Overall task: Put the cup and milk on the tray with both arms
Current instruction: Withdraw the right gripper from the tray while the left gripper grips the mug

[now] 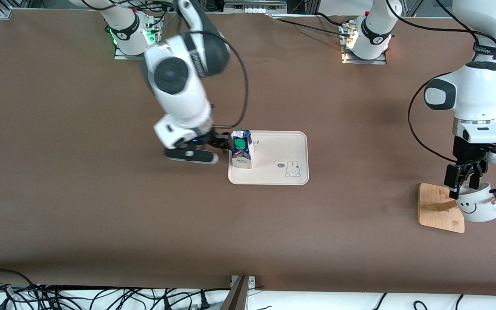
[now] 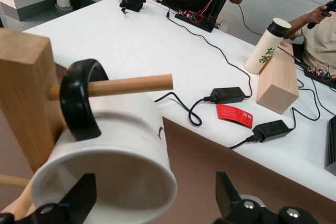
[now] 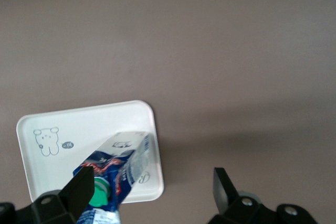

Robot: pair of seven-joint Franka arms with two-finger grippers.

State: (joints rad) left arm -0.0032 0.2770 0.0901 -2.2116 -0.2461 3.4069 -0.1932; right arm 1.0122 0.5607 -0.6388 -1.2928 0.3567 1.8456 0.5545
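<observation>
The milk (image 1: 242,150) stands upright on the cream tray (image 1: 274,150), at the tray's edge toward the right arm's end. My right gripper (image 1: 227,145) is beside it, open; in the right wrist view the milk (image 3: 123,163) sits close to one finger of the right gripper (image 3: 152,198), over the tray (image 3: 79,124). The cup (image 1: 476,206) hangs by its black handle on a peg of the wooden rack (image 1: 435,202). My left gripper (image 1: 463,187) is open at the cup's rim; in the left wrist view the left gripper (image 2: 152,203) straddles the wall of the cup (image 2: 121,135).
The rack stands toward the left arm's end of the table, nearer the front camera than the tray. Its post (image 2: 23,93) and peg (image 2: 131,85) are close to my left gripper. A white table (image 2: 131,40) with cables, a wooden block (image 2: 281,85) and a bottle is alongside.
</observation>
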